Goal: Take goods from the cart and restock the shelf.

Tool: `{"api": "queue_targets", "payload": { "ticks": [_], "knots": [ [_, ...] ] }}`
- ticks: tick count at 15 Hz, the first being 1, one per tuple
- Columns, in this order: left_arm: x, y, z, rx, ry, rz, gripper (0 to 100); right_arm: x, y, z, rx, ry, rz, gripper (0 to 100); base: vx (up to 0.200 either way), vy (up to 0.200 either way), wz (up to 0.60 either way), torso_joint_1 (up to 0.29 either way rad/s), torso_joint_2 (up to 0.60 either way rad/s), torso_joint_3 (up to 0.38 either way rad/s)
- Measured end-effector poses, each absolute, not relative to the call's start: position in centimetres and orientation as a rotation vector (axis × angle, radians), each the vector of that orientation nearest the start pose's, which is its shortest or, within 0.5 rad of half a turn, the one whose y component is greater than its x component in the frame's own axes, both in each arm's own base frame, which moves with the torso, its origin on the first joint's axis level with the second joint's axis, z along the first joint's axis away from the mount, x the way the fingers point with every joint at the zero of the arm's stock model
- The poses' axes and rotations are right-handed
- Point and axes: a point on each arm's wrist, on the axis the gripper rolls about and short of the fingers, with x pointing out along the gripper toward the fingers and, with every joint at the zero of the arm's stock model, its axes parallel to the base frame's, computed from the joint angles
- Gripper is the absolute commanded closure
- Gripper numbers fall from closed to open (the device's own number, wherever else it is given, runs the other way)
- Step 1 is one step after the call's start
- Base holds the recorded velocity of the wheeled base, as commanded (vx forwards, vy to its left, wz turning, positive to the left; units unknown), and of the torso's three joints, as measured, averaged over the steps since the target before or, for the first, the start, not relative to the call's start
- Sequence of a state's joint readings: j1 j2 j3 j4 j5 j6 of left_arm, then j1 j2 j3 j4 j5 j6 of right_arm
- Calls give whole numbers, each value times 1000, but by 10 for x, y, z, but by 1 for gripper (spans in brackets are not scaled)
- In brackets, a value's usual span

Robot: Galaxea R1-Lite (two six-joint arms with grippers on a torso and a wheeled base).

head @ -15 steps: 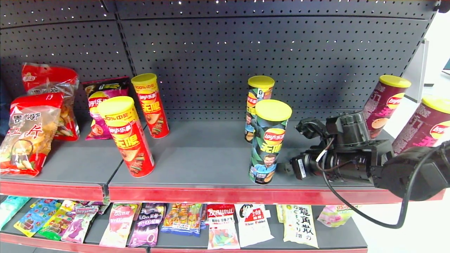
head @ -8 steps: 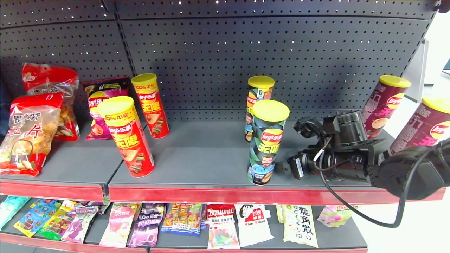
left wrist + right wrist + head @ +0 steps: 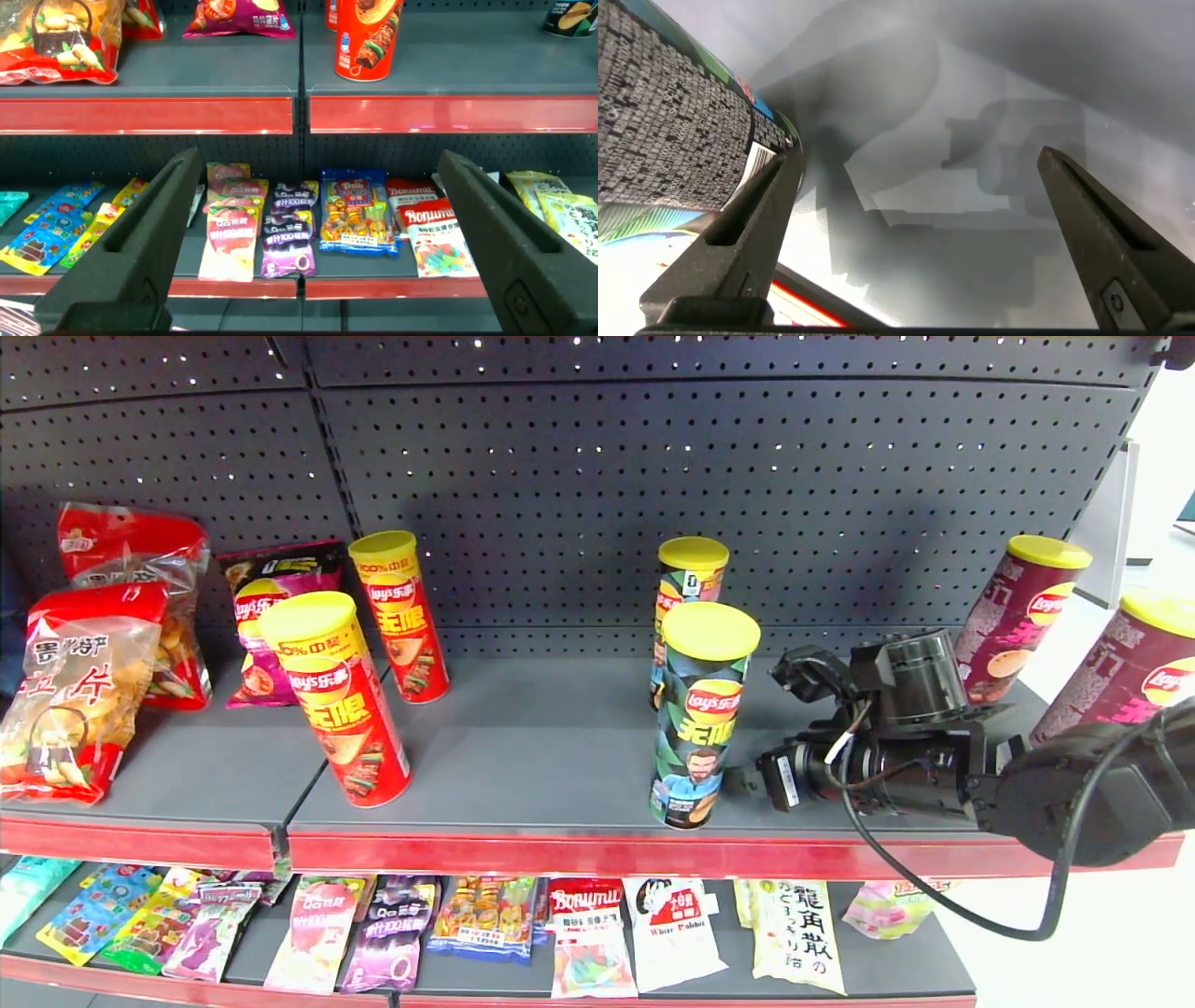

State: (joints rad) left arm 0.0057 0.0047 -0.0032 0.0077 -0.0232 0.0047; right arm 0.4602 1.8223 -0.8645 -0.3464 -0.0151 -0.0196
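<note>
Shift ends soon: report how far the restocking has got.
Done: the green can stands upright near the front edge of the upper shelf, in front of a matching can. In hand: nothing; the right gripper has its fingers open beside the green can, and the left gripper is open and empty. Left: probably back the right arm off and fetch more; bare shelf remains.
</note>
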Motion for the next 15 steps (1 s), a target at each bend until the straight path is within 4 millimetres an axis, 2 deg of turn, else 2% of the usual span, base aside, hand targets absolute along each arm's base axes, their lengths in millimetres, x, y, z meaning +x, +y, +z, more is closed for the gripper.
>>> {"api": "queue_targets", "payload": {
  "ticks": [5,8,12,15],
  "knots": [
    [-23,-1,76,4,9,-18,0,286,141,130,-164,605,434,0,0,0,0,0,0,0],
    [-23,-1,76,5,9,-17,0,277,130,136,-161,596,410,0,0,0,0,0,0,0],
    [-23,-1,76,5,9,-17,0,236,108,158,-152,534,403,0,0,0,0,0,0,0],
    [-23,-1,76,5,9,-17,0,187,84,168,-195,484,415,0,0,0,0,0,0,0]
  ]
}}
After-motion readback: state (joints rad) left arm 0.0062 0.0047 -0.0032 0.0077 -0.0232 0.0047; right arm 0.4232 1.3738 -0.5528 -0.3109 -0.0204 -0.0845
